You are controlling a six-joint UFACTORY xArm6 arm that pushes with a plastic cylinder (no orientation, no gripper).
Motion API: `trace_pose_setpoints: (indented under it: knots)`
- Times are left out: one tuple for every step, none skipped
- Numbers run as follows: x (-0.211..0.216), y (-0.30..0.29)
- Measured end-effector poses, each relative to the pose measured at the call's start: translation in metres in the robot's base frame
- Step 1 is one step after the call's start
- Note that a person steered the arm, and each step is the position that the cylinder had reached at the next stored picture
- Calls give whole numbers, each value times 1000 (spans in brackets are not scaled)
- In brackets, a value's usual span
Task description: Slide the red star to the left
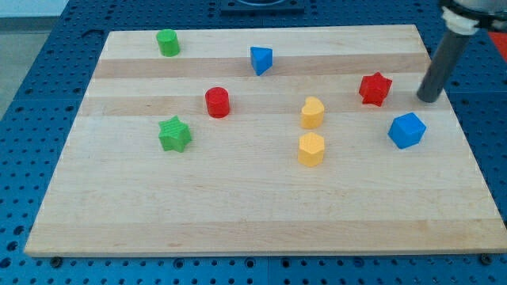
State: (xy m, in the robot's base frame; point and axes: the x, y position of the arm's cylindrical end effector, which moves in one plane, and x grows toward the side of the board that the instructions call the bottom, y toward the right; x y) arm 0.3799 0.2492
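Nearest the view's bottom: yellow block (311, 148) on the wooden table (238, 229), a second yellow block (313, 112) just beyond it.
Left of those: green star (175, 134), with the red cylinder (217, 102) a little farther back.
Right side: blue cube (406, 130) — it sits just below my tip and below-right of the target.
Red star: (375, 89) in the right half of the table, upright and flat, open wood to its left.
My tip: (428, 99) down at table level, to the star's right and apart from it, with a gap between them.
Gripper: none here — just a bare rod, holding nothing.
Far edge: blue block (261, 59) and green cylinder (167, 43).
Risk: my tip looks slightly lower in the view than the star's centre, so an off-centre shove could spin it or send it toward the view's top instead of straight left.
Second risk: a long push may run it toward the upper yellow block.
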Motion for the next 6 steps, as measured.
trace_pose_setpoints:
  knots:
    - [1, -15]
    - [2, -35]
    - [2, -48]
    - [2, -61]
    - [2, -67]
    - [-6, -67]
